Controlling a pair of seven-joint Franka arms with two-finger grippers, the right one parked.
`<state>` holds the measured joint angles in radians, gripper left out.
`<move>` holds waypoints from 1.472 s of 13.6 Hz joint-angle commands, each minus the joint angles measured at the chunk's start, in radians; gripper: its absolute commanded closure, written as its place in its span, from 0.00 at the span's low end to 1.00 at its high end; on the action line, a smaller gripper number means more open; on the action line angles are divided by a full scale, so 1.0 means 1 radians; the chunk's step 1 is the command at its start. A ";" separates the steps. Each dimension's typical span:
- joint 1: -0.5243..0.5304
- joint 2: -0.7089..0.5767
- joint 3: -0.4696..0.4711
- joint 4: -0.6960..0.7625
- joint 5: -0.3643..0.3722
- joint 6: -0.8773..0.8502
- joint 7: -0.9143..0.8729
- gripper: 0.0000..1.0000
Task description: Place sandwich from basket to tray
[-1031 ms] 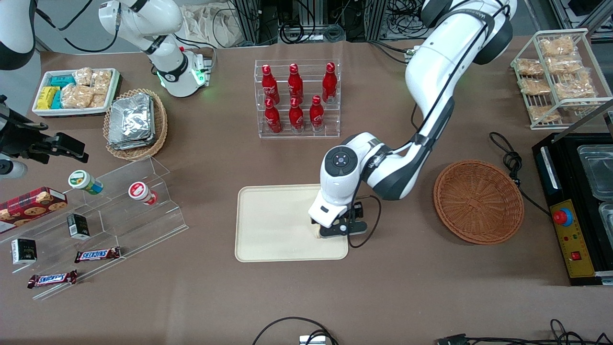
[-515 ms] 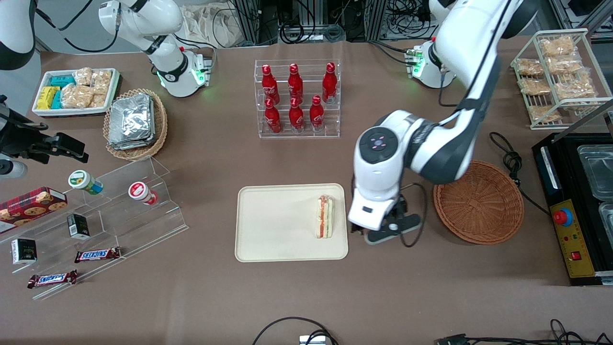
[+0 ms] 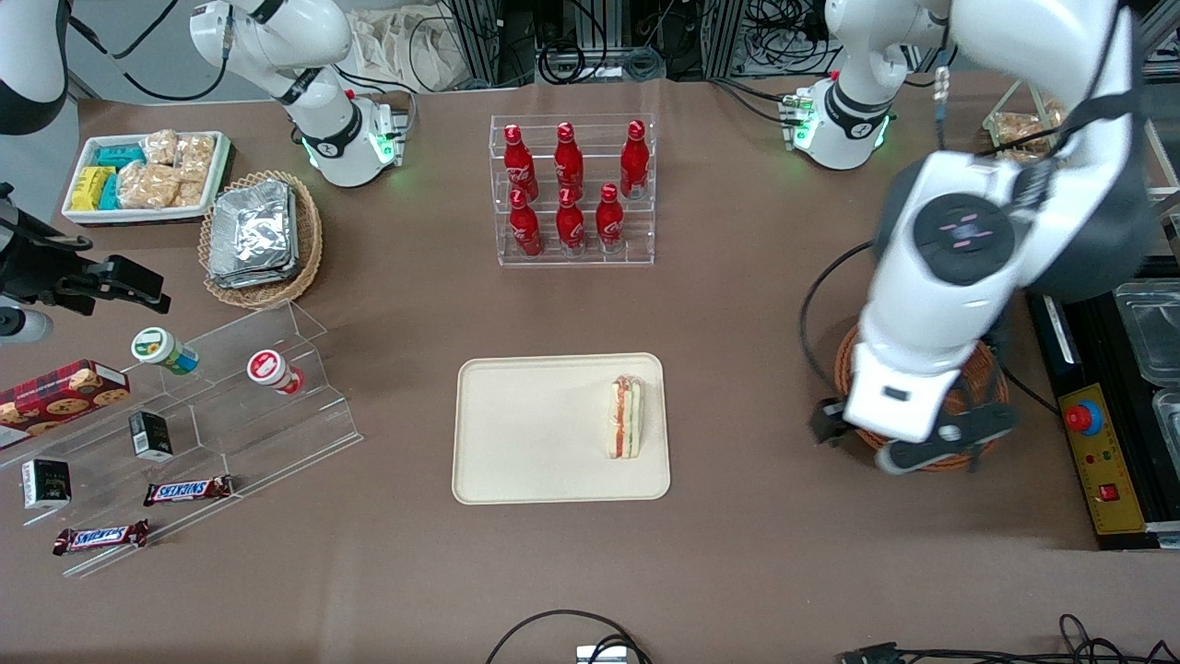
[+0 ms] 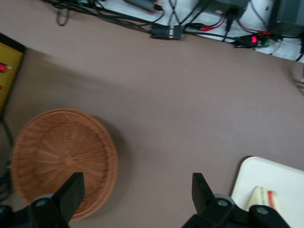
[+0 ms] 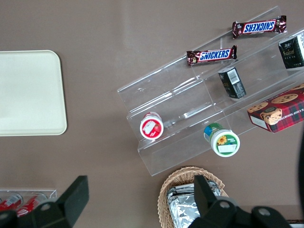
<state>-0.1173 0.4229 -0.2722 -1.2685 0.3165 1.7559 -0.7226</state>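
The sandwich [image 3: 626, 417] is a small triangular wedge of white bread in clear wrap, showing stripes of orange-red and green filling between pale layers. It lies on the cream-coloured tray [image 3: 525, 433], close to the rim at the edge nearest the gripper [image 4: 135, 194]. The gripper hangs above the table with its two black fingers [image 4: 70, 192] spread wide and nothing between them. It is well apart from the sandwich, with bare brown tabletop between them. The round reddish-brown wicker basket [image 4: 59, 159] lies just beneath and beside the gripper, one finger showing over its rim; its woven bottom holds nothing. In the front view the arm's wrist covers much of the basket.
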 commanded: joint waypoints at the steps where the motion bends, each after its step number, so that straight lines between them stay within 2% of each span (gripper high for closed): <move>1: 0.051 -0.062 -0.007 -0.029 -0.046 -0.047 0.113 0.00; 3: 0.109 -0.084 -0.010 -0.029 -0.082 -0.082 0.184 0.00; 11: 0.215 -0.159 -0.005 -0.055 -0.189 -0.136 0.392 0.00; 14: 0.212 -0.245 0.046 -0.155 -0.194 -0.124 0.480 0.00; 17: 0.214 -0.343 0.105 -0.245 -0.260 -0.125 0.615 0.00; 20: 0.214 -0.421 0.131 -0.287 -0.287 -0.160 0.678 0.00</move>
<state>0.0900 0.0868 -0.1499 -1.4843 0.0657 1.6100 -0.0886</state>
